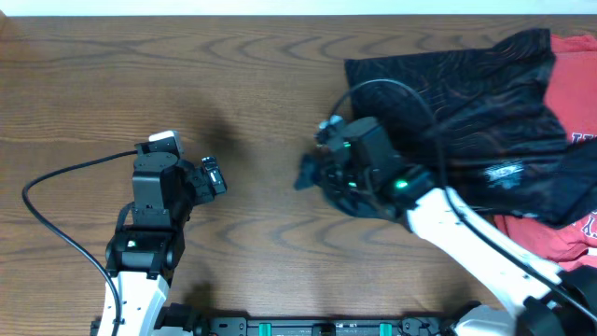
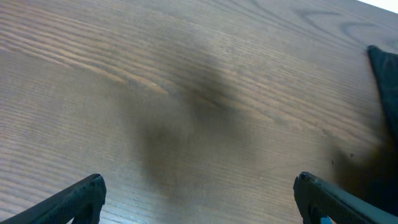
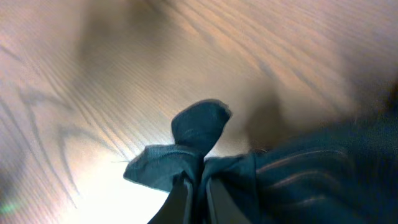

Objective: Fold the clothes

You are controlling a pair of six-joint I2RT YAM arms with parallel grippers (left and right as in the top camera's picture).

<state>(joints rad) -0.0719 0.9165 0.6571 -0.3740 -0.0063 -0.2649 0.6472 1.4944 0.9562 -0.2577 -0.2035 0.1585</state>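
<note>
a: which step is this?
b: the very start, i'd say. the right gripper [image 3: 198, 182] is pinched tight on a bunched corner of the black shirt [image 1: 466, 103], which lies crumpled at the right of the table [image 1: 233, 75], partly over a red garment [image 1: 580, 58].
a: and the left gripper [image 2: 199, 194]?
b: wide open, holding nothing, well apart from the cloth.
a: next move?
b: probably drag that corner toward the middle and spread it flat before any fold.
a: any containers?
b: none in view.
</note>
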